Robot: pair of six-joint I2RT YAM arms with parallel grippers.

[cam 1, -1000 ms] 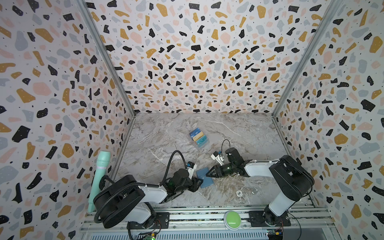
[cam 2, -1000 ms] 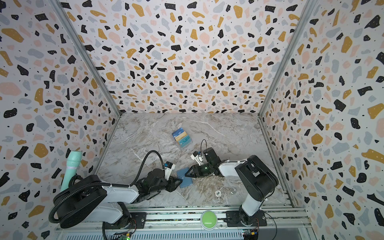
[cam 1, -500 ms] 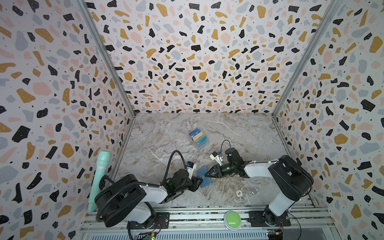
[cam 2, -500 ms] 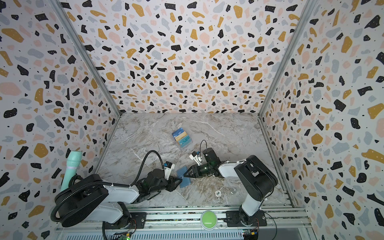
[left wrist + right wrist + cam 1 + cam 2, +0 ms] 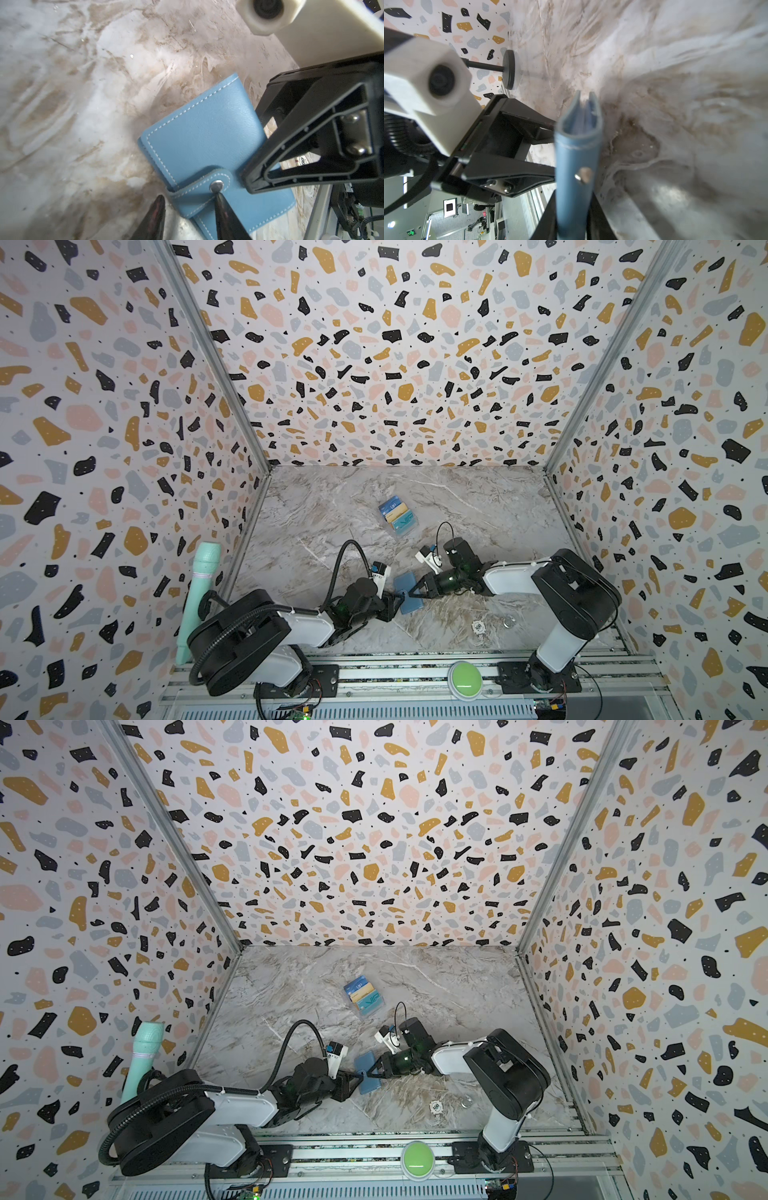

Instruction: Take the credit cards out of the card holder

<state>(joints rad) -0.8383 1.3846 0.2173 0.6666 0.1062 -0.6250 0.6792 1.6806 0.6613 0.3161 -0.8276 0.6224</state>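
Note:
The card holder [image 5: 406, 594] [image 5: 368, 1078] is a closed slate-blue wallet with its strap snapped, near the table's front middle. My right gripper [image 5: 412, 593] [image 5: 572, 207] is shut on it, one finger on each cover. My left gripper [image 5: 398, 600] [image 5: 189, 199] is open and meets it from the left. One fingertip [image 5: 218, 197] rests at the snap [image 5: 216, 185], the other hangs beside the wallet's edge, and the strap tab lies between them. Three credit cards [image 5: 397, 513] [image 5: 363, 994], blue, tan and teal, stand in a clear tiered stand farther back. What the wallet holds is hidden.
The clear stand [image 5: 405, 529] sits mid-table, behind both grippers. Two small round metal bits [image 5: 478, 627] [image 5: 508, 620] lie near the front right. A green button [image 5: 464, 679] is on the front rail. A mint cylinder [image 5: 199, 593] leans inside the left wall.
My right gripper has closed onto the card holder after reaching slightly left to it. The left gripper has stayed at the strap, almost unchanged.

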